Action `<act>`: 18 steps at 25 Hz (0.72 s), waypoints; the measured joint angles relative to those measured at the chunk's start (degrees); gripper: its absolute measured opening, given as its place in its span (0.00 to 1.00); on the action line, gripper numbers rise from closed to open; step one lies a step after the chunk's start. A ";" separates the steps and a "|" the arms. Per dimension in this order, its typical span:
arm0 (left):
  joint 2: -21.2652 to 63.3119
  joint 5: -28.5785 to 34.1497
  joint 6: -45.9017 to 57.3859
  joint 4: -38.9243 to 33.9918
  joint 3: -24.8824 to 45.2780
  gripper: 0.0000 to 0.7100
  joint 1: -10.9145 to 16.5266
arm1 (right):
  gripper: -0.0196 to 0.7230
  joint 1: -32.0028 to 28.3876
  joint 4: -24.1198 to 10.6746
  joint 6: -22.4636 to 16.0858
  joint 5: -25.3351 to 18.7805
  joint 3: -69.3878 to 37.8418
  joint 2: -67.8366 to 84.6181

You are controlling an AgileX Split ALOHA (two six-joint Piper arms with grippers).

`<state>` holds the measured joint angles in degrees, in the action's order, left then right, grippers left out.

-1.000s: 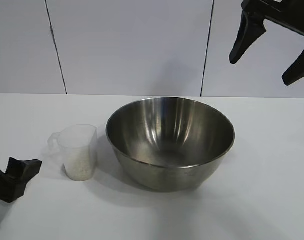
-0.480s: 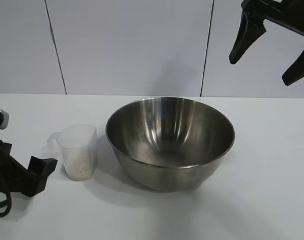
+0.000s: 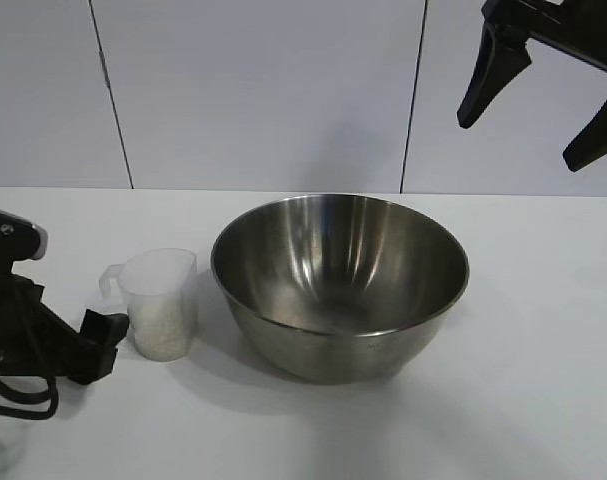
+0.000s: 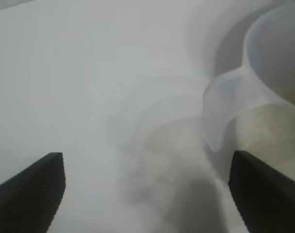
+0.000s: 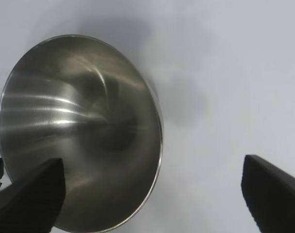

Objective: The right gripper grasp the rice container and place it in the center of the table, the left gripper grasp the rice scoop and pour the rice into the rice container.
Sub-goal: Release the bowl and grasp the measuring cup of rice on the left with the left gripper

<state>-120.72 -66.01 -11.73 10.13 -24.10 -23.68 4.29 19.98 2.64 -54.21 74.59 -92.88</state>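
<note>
The rice container [image 3: 340,285], a large shiny steel bowl, stands in the middle of the white table [image 3: 523,400]. Just left of it the rice scoop [image 3: 161,303], a clear plastic cup, stands upright with whitish rice [image 3: 161,340] in its bottom. My left gripper [image 3: 101,345] sits low on the table beside the scoop's handle [image 3: 109,280]. It is open in the left wrist view [image 4: 147,189], with the handle [image 4: 220,111] just ahead of one finger. High above the container's right side hangs my right gripper [image 3: 538,115], open and empty, looking down on the container [image 5: 79,131].
A pale panelled wall [image 3: 263,90] closes the back of the table. Bare tabletop lies right of the bowl [image 5: 234,97] and in front of it.
My left gripper has slid right along the table, up close to the scoop's handle. The scoop has shifted very slightly right. The right gripper and the bowl have not moved.
</note>
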 joint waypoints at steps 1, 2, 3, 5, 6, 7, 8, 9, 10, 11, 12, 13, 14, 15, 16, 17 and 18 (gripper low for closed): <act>0.00 0.00 0.00 0.24 -0.44 0.93 0.00 | 0.95 0.00 0.00 0.00 0.00 0.00 0.00; 0.00 0.00 0.00 0.61 -0.92 0.93 0.00 | 0.95 0.00 0.00 0.00 0.00 0.00 0.00; 0.00 0.00 0.00 0.82 -1.35 0.93 0.00 | 0.95 0.00 0.00 0.00 0.00 0.00 0.00; 0.00 0.00 0.00 0.93 -2.37 0.93 0.00 | 0.95 0.00 0.00 0.00 0.00 0.00 0.00; 0.00 0.00 0.00 0.93 -2.79 0.93 0.00 | 0.95 0.00 0.00 0.00 0.00 0.00 0.00; 0.00 0.00 0.00 0.93 -3.23 0.93 0.00 | 0.95 0.00 0.00 0.00 0.00 0.00 0.00; 0.00 0.00 0.00 0.93 -3.60 0.93 0.00 | 0.95 0.00 0.00 0.00 0.00 0.00 0.00; 0.00 0.00 0.00 0.93 -3.85 0.92 0.00 | 0.95 0.00 0.00 0.00 0.00 0.00 0.00; 0.00 0.00 0.00 0.93 -3.98 0.92 0.00 | 0.95 0.00 0.00 0.00 0.00 0.00 0.00; 0.00 0.00 0.00 0.93 -4.04 0.92 0.00 | 0.95 0.00 0.00 0.00 0.00 0.00 0.00; 0.00 0.00 0.07 0.93 -4.04 0.92 0.00 | 0.95 0.00 0.00 0.00 0.00 0.00 0.00; 0.00 0.00 0.41 0.93 -4.04 0.92 0.00 | 0.95 0.00 0.00 0.00 0.00 0.00 0.00; 0.00 0.00 0.64 0.93 -4.04 0.91 0.00 | 0.95 0.00 0.00 0.00 0.00 0.00 0.00; 0.00 0.00 0.78 0.93 -4.04 0.90 0.00 | 0.95 0.00 0.00 0.00 0.00 0.00 0.00; 0.06 0.05 0.92 0.99 -4.04 0.87 0.00 | 0.95 0.00 0.00 0.00 0.05 0.00 0.00; 0.19 0.10 0.98 0.99 -4.04 0.85 0.00 | 0.95 0.00 0.00 0.00 0.11 0.00 0.00; 0.50 0.10 0.98 1.12 -4.04 0.83 0.00 | 0.95 0.00 0.00 0.00 0.11 0.00 0.00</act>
<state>-120.23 -65.91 -10.75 11.25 -28.14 -23.68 4.29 19.98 2.64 -54.11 74.59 -92.88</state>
